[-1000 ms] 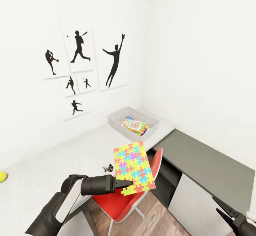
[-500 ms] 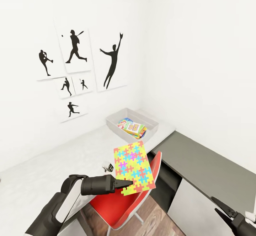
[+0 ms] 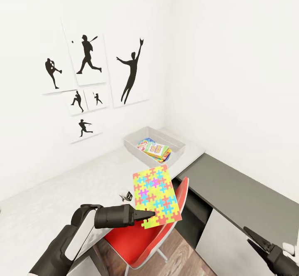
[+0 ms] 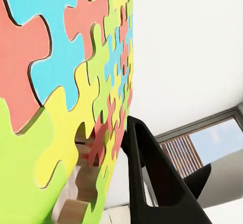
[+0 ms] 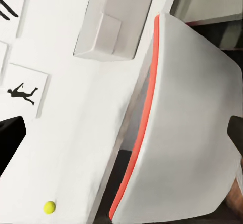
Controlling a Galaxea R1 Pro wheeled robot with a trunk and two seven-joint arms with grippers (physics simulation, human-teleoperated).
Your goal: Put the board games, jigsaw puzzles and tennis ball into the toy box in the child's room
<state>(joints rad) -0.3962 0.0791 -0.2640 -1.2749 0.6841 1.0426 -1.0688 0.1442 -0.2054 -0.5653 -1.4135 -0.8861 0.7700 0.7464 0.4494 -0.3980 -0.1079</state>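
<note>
1. Pinching the lower edge of a jigsaw puzzle point(image 3: 156, 196), my left claw point(image 3: 150, 215) holds the tile nearly upright above the red chair point(image 3: 141, 238).
2. Ahead of it, beyond bare table point(image 3: 83, 184), sits the toy box point(image 3: 137, 141) with board games point(image 3: 155, 148).
3. My right claw point(image 3: 253, 237) hangs low with fingers spread; its camera shows the tennis ball point(image 5: 48, 207).
</note>
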